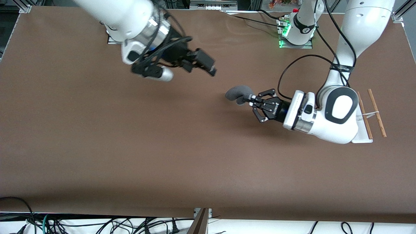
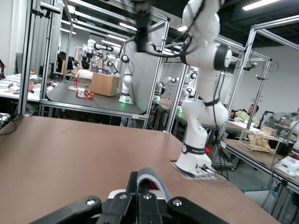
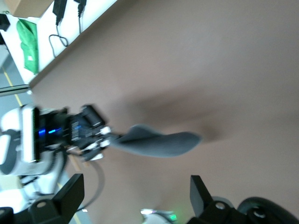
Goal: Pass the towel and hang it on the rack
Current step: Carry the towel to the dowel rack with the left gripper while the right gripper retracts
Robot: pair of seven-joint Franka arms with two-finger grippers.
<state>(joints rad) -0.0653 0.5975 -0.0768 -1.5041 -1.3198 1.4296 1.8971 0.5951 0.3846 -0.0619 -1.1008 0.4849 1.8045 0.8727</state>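
Observation:
The towel hangs as a dark grey fold above the middle of the table, and my left gripper is shut on one end of it. In the left wrist view the towel arches up out of the shut left gripper, with a bit of red under the grey edge. My right gripper is open in the air, apart from the towel, with nothing between its fingers. From the right wrist view, the towel lies off from the open right gripper. The rack stands at the left arm's end of the table.
The left arm's elbow hangs over the rack's white base and hides part of it. Both arm bases stand on the table's edge farthest from the front camera. Cables lie along the edge nearest to it.

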